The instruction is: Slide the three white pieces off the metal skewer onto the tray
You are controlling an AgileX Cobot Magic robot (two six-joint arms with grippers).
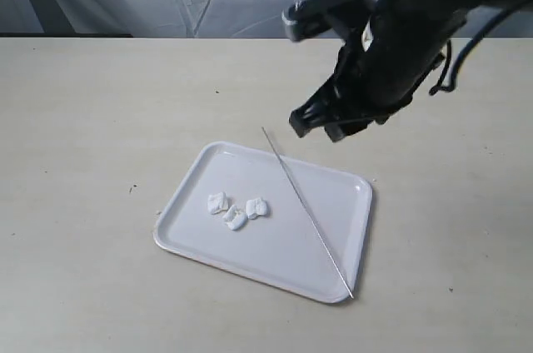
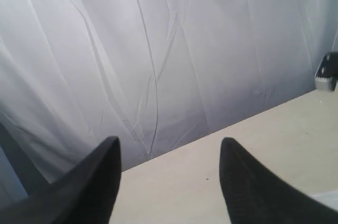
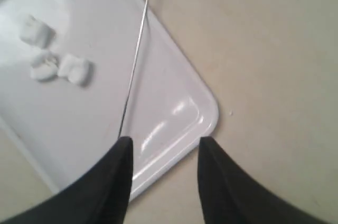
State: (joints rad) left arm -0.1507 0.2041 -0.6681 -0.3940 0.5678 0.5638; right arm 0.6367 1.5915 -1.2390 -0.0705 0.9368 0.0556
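**Item: skewer-and-tray job, state at viewing**

- **Tray**: white, low rim, set at an angle on the pale table. No mark or label shows on it.
- **Pieces**: three, all white, lying loose in a close cluster on the tray floor in its left half. Two look to be touching and the third sits just beside them. None is on the rod.
- **Skewer**: bare along the whole length that shows. It lies slantwise across the right part of the tray, apart from the pieces. Its far end sticks out past the far rim and its near end reaches the near right corner. Nothing holds it.
- **Right gripper**: hangs in the air above the far end of the skewer, clear of rod and tray. The wrist view shows its jaws spread with nothing between them.
- **Left gripper**: out of the room view. Its own camera shows the jaws parted and empty, facing the white curtain across bare tabletop.

**Progress, as judged:** the sliding-off looks complete, with three pieces counted on the tray and the rod stripped. Nothing of the task seems left, unless the arms are to draw back.

**Writing:** none readable anywhere, on tray, arms, table or curtain.
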